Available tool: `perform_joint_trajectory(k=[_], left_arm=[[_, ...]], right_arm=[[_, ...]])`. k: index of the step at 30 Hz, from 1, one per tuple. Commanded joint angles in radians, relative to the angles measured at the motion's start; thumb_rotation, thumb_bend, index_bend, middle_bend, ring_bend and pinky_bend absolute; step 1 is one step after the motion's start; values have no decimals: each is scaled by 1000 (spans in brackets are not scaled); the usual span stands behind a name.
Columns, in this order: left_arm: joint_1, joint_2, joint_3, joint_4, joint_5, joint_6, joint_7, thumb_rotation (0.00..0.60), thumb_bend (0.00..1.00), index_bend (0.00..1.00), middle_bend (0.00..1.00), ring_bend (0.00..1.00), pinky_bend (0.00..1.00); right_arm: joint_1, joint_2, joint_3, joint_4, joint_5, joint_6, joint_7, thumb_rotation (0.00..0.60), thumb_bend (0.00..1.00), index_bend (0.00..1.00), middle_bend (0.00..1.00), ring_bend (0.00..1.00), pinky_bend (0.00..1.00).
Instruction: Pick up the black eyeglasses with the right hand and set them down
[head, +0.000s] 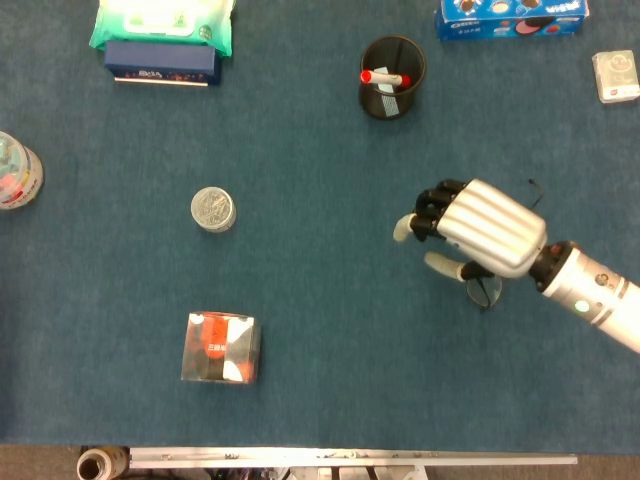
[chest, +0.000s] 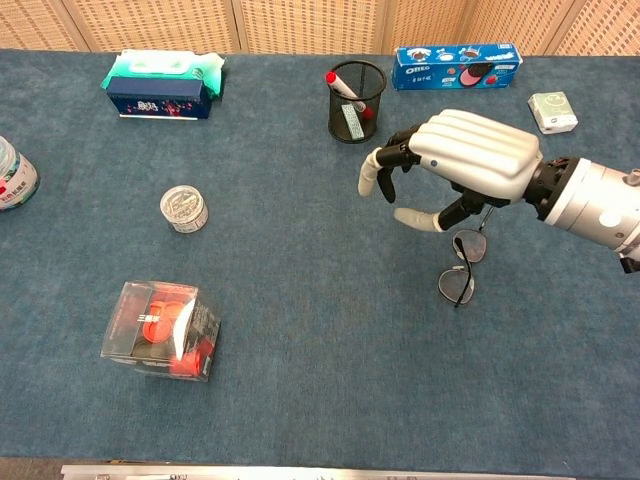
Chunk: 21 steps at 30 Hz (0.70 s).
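The black eyeglasses (head: 485, 290) (chest: 458, 283) lie on the blue table cloth at the right, one lens showing beyond the hand and one temple tip poking out behind it in the head view. My right hand (head: 480, 228) (chest: 465, 155) hovers palm down over them and hides their far half. Its fingers (chest: 385, 170) bend downward and the thumb (chest: 415, 218) juts out apart from them, with nothing held between. The glasses rest on the cloth, not lifted. My left hand shows in neither view.
A black mesh pen cup (head: 392, 77) (chest: 356, 88) stands behind the hand. An Oreo box (head: 512, 17) and a small white box (head: 615, 76) sit at the back right. A round tin (head: 213, 209), a clear box (head: 222, 347), a tissue pack (head: 165, 25) and a jar (head: 15, 170) are on the left.
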<state>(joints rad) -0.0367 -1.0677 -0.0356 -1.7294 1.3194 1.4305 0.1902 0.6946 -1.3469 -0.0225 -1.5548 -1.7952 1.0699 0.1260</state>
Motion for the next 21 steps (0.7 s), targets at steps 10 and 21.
perform_joint_trajectory(k=[10,21], left_arm=[[-5,-2,-2,-22,-3,4,35,600,272,310,330,301,374],[-18,-14,-15,-55,-28,7,102,600,272,310,330,301,373]], right_arm=[[6,14,-53,18,-52,35,59,600,238,397,524,365,404],[-11,7,-105,74,-110,95,91,600,249,397,500,352,405]])
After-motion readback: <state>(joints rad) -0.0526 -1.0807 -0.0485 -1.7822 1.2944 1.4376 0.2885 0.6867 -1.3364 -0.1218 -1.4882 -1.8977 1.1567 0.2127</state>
